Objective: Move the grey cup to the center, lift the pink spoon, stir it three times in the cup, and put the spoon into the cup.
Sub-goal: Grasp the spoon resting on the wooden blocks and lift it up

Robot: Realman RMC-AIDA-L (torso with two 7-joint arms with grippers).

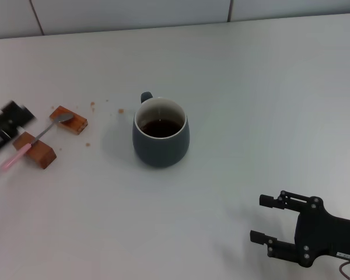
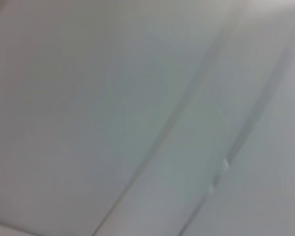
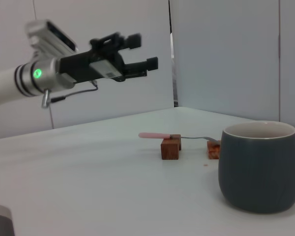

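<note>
Grey cup (image 1: 161, 133) is seated mid-table. Pink spoon (image 1: 36, 140) is bridged across two wooden blocks (image 1: 69, 119) at the cup's 9 o'clock. Left gripper (image 3: 137, 49) is held open and empty above the handle. Descent should be square over the handle. Height clearance is shown only by the right wrist view. Right gripper (image 1: 262, 219) is open, empty, at 5 o'clock.

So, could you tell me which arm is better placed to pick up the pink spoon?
Probably the left. The left gripper hangs open above the pink spoon on its wooden blocks; the right gripper sits beyond the grey cup.
</note>
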